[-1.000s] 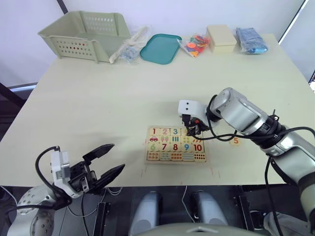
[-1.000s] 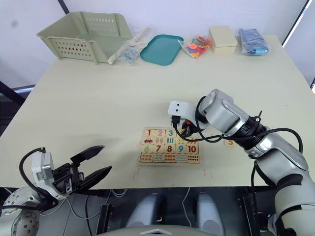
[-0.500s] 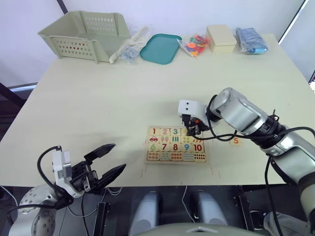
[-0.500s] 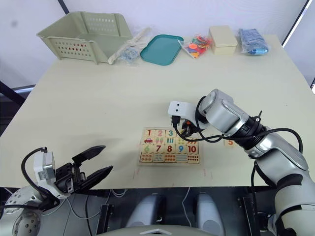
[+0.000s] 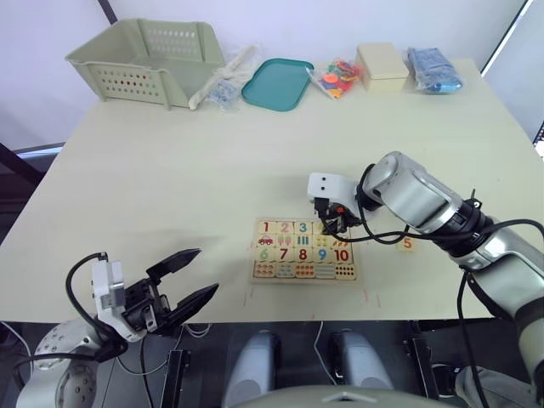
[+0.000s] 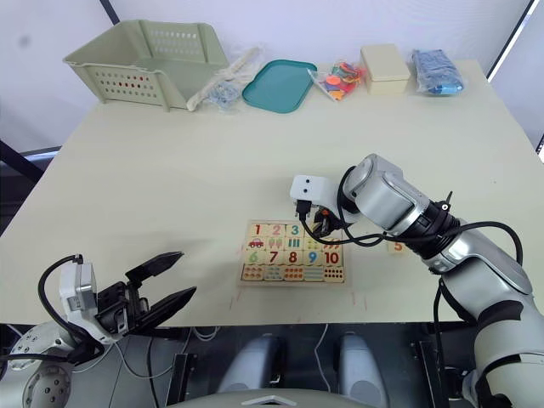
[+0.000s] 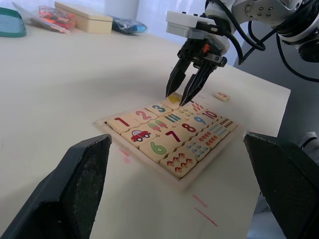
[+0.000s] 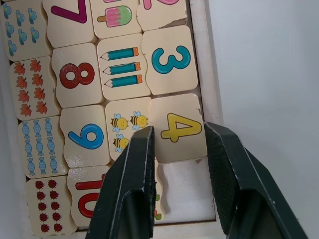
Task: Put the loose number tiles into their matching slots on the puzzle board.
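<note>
Right claw [image 5: 333,226] and its housing covered far-right end of puzzle board [image 5: 304,249] top row in both eye views; slot state there not readable from head. Right wrist view: board cut off by frame edges, tile 1 out of frame, tile 2 mostly cropped. Empty slot [image 8: 187,196] partly hidden behind claw fingers [image 8: 130,189]. Loose tile 5 [image 5: 408,244] on tabletop [image 5: 212,161]: digit small, barely legible.

A broad pale cream table [image 5: 170,170] spans the frame under soft, even light. Behind its far edge, along the top, stands a plain white wall [image 5: 280,17], crossed by dark diagonal bars [image 5: 107,10] at upper left and upper right.
</note>
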### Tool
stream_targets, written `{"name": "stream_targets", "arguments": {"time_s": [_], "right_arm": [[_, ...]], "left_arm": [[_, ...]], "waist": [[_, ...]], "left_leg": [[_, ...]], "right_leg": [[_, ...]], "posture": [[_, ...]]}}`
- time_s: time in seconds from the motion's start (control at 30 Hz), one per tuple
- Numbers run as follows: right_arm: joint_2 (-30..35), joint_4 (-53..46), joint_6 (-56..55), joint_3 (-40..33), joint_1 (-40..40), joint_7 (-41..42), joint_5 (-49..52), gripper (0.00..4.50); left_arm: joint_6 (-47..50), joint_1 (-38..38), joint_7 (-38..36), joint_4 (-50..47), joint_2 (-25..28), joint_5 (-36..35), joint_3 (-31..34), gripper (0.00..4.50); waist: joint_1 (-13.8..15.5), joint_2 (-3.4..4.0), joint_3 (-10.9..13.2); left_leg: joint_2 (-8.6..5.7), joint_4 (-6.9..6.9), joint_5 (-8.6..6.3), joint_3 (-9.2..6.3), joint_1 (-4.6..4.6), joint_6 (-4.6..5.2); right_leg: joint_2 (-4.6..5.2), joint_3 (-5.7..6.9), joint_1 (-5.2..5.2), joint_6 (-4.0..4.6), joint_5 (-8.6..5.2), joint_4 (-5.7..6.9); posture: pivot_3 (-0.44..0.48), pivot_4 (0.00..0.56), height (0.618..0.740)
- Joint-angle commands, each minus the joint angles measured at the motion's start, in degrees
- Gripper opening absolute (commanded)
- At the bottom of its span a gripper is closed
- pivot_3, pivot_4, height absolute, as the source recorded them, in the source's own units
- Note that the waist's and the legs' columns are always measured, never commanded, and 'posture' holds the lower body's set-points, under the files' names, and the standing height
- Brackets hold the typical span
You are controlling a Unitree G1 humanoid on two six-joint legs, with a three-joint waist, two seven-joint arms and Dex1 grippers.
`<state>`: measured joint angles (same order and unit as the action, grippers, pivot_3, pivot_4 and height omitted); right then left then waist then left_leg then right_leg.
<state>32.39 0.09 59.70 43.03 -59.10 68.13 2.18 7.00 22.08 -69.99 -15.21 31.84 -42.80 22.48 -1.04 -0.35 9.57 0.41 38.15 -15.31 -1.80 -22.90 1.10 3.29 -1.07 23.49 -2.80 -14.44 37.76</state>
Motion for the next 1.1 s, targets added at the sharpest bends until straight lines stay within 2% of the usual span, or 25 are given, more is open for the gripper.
{"name": "stream_targets", "arguments": {"time_s": [0.03,0.7,0.73,0.93,1.1], "right_arm": [[0.1,-0.9,-0.2,-0.8,-1.1,0.0,0.0,0.91],[0.1,-1.2,-0.2,-0.9,-1.0,0.2,0.2,0.91],[0.1,-1.2,-0.2,-0.9,-1.0,0.1,0.2,1.92],[0.0,-1.2,-0.2,-1.0,-1.1,0.0,0.1,4.48],[-0.3,-1.3,-0.2,-2.0,-0.9,-0.7,0.4,4.48]], "left_arm": [[-1.0,0.3,-0.3,-2.0,0.3,-0.4,0.7,4.50],[-0.9,0.2,0.1,-2.3,0.1,-0.3,0.5,4.50],[-0.9,0.2,0.1,-2.3,0.1,-0.3,0.5,4.50],[-0.9,0.1,0.2,-2.3,0.1,-0.3,0.4,4.50],[-0.9,0.0,0.1,-2.3,0.2,-0.4,0.4,4.50]], "waist": [[0.0,0.00,0.0],[0.0,0.00,0.0],[0.0,0.00,0.0],[0.0,0.00,0.0],[0.0,0.00,0.0]], "left_leg": [[0.00,0.00,0.00,0.00,0.00,0.00],[0.00,-0.01,0.00,0.00,0.00,0.00],[0.00,-0.01,0.00,0.00,0.00,0.00],[0.00,-0.01,0.00,0.00,0.00,0.00],[0.00,-0.01,0.00,0.00,0.00,0.00]], "right_leg": [[0.00,0.00,0.00,0.00,0.00,0.00],[0.00,0.00,0.00,0.00,0.00,-0.01],[0.00,0.00,0.00,0.00,0.00,-0.01],[0.00,0.00,0.00,0.00,0.00,-0.01],[0.00,0.00,0.00,-0.01,0.00,-0.01]], "posture": [[0.000,0.150,0.740],[0.000,0.150,0.740],[0.000,0.150,0.740],[0.000,0.150,0.740],[0.000,0.150,0.740]]}}
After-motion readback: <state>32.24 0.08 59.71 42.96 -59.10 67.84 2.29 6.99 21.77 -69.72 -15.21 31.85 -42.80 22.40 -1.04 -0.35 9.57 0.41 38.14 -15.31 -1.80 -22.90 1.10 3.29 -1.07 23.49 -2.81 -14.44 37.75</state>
